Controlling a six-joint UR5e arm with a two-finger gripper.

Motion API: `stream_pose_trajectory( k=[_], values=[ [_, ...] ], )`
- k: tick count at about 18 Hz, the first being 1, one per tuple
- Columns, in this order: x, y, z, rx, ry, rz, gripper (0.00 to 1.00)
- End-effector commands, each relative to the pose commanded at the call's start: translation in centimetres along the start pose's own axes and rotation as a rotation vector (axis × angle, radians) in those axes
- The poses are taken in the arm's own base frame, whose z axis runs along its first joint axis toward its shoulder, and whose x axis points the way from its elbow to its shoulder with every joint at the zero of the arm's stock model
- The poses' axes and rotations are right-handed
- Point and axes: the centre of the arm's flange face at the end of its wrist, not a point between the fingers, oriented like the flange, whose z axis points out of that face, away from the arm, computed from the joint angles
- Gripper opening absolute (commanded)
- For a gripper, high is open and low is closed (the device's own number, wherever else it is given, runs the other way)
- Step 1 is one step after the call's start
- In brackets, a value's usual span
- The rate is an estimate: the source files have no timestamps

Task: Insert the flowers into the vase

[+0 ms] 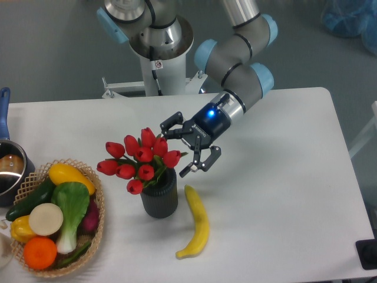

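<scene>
The red tulip flowers [138, 160] stand with their green stems down inside the dark grey ribbed vase [159, 197] at the table's centre, the bunch leaning to the left over its mouth. My gripper [179, 146] hangs open just right of the buds and a little above the vase. Its black fingers [200, 164] are spread with nothing between them, and they are apart from the flowers.
A yellow banana [197, 223] lies right of the vase. A woven basket [94, 188] with several vegetables and fruits stands at the front left. A pot [9, 171] with a blue handle sits at the left edge. The robot base [159, 53] rises behind the table.
</scene>
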Motion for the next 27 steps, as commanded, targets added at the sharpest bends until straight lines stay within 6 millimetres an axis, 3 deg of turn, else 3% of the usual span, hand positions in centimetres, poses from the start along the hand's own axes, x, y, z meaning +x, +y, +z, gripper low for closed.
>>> stream_pose_trajectory(
  k=[3, 5, 9, 11, 15, 19, 27],
  values=[
    [-1.1, -1.2, -3.2, -0.102, -0.067, 0.021, 1.00],
    [-3.1, -1.8, -6.4, -0.187, -0.133, 0.048, 1.00],
    [-7.3, -1.9, -14.5, -0.323, -0.286, 0.054, 1.00],
    [-9.5, -2.5, -20.5, -0.358, -0.398, 0.027, 1.00],
    [-10.5, -2.4, -28.3, -0.540, -0.531, -0.004, 1.00],
    [-10.3, -2.7, -32.4, -0.715, -0.600, -0.026, 1.00],
    [-9.9, -5.2, -35.0, -0.944, -0.535, -0.108, 1.00]
  ],
)
